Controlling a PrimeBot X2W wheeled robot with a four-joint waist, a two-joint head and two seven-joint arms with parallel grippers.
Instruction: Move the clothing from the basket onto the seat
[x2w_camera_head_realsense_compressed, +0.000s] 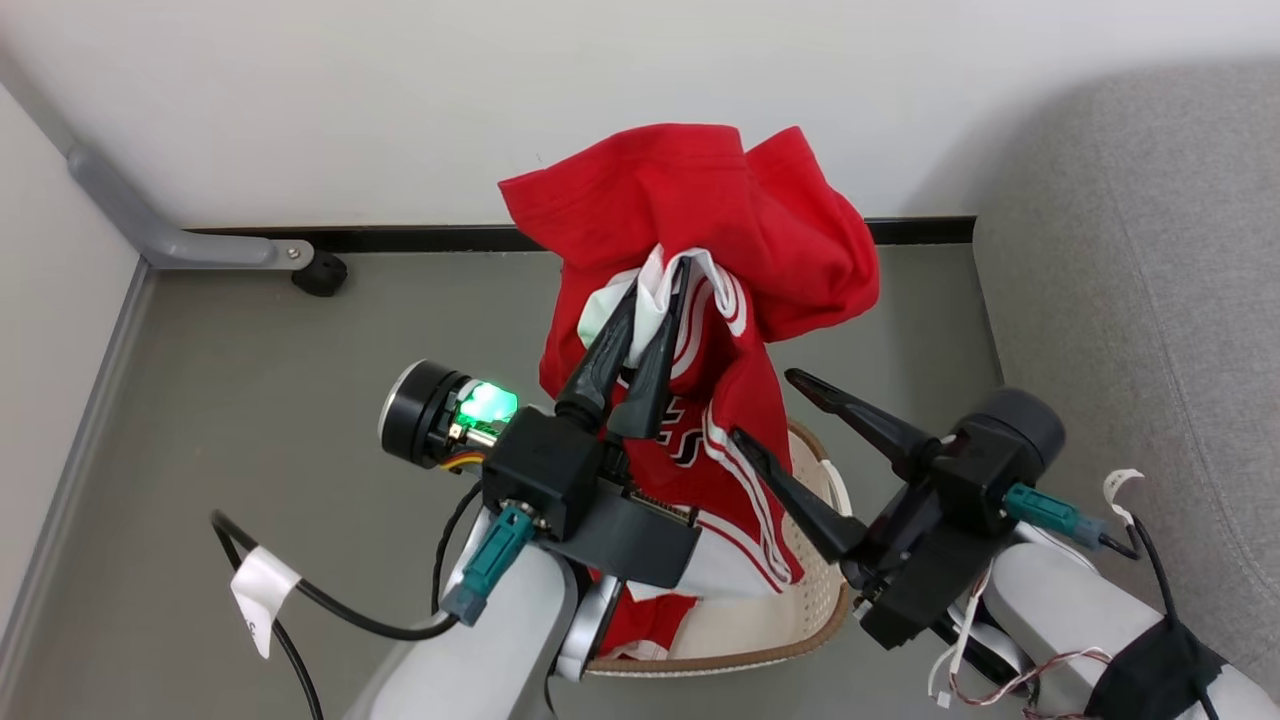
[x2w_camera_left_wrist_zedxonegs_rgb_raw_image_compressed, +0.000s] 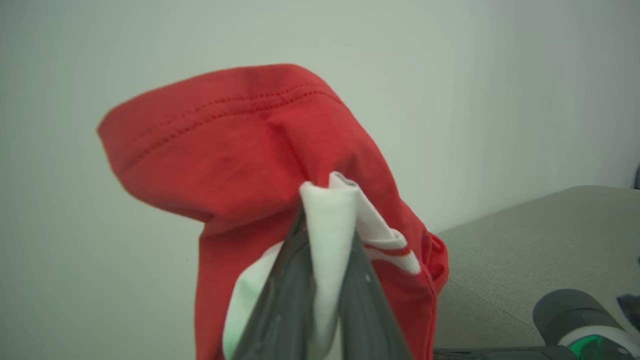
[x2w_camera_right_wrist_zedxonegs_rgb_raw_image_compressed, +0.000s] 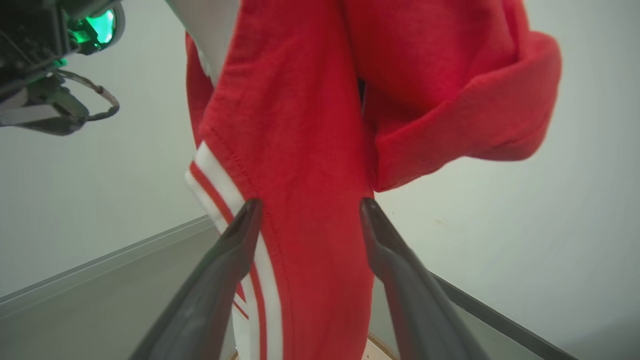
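Progress: partway, I'd say. My left gripper (x2w_camera_head_realsense_compressed: 662, 275) is pinched tight on the white trim of the clothing (x2w_camera_head_realsense_compressed: 700, 190) and holds it up above the basket (x2w_camera_head_realsense_compressed: 760, 655). The lower end hangs down to the basket, and some red fabric lies inside near its left rim. My right gripper (x2w_camera_head_realsense_compressed: 765, 405) is spread wide above the basket's right side, beside the hanging fabric, gripping nothing. The seat (x2w_camera_head_realsense_compressed: 1130, 250) is right of the basket, no red on the part I see. Left to do: carry across, drop, fetch the rest.
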